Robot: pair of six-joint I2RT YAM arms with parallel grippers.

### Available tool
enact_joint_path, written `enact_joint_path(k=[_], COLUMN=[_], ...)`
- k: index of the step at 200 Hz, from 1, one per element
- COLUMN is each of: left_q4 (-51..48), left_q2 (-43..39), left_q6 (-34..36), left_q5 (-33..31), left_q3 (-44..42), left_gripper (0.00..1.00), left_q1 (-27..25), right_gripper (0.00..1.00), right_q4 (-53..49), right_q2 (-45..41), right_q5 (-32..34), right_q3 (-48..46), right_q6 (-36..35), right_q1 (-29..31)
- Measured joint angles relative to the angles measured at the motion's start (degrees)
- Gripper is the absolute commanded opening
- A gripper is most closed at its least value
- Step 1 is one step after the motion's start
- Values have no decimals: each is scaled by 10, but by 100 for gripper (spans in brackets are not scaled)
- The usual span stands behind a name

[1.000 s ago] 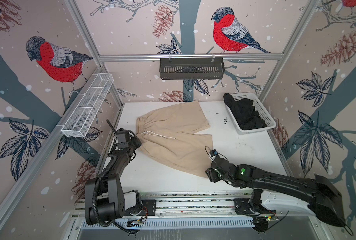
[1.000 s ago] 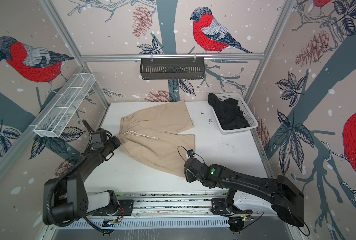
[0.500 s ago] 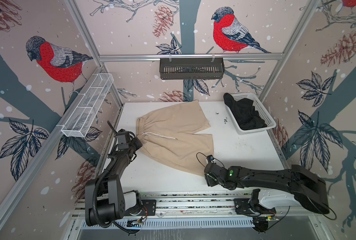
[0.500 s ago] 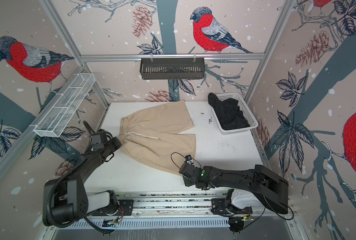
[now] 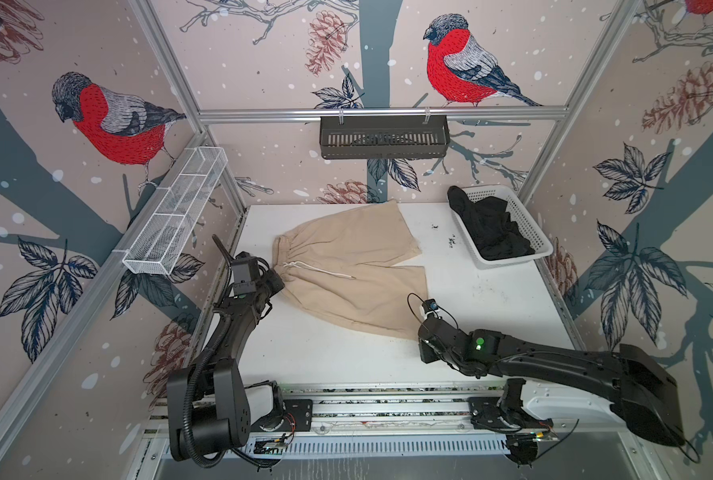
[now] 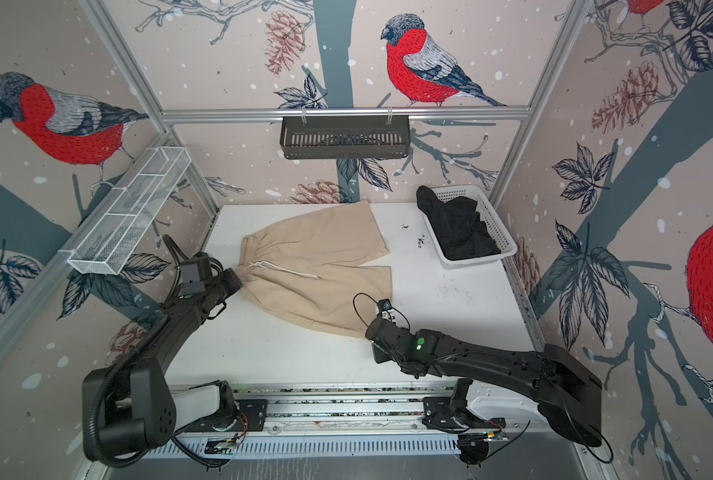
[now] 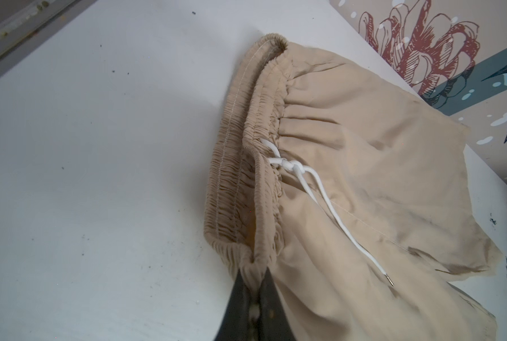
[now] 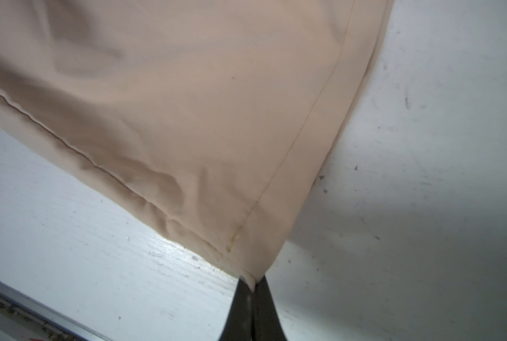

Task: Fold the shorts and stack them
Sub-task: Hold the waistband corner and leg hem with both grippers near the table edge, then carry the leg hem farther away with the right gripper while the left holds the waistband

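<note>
Black jointed arms (image 5: 554,365), corrugated cables (image 5: 181,415), green lights (image 5: 479,343)

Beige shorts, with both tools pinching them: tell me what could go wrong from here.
1. The right tool holds only the very tip of a hem corner of the beige shorts; it may slip free on lifting.
2. The left tool pinches one end of the gathered waistband; the rest may sag and fold unevenly.
3. The loose white drawstring lies across the front and could end up trapped in the fold or dangling.
</note>
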Motion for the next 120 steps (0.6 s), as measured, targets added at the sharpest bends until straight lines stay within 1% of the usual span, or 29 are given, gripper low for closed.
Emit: enact_joint_path(k=[25, 40, 61, 81, 97, 120], left_q4=[-46, -75, -122, -170, -199, -241], left_q2=[-34, -57, -90, -120, -139, -162], left_q6=[4, 3, -2, -1, 5, 14], left_q5=[-6, 6, 16, 19, 10, 0], left_q3=[18, 16, 22, 51, 72, 80], left_gripper=[0, 0, 0, 0, 0, 0], left_q1=[-26, -36, -37, -37, -36, -7], right_gripper=[3, 3, 2, 2, 2, 2], right_q4=[-82, -130, -175, -181, -177, -143], right_q2=[-33, -44, -52, -54, -46, -20], right_q5=[31, 56, 100, 127, 135, 126], right_q3=[55, 93, 148, 195, 236, 281], right_q6=[11, 14, -8, -60, -104, -171], right_q1=[19, 19, 10, -38, -85, -160])
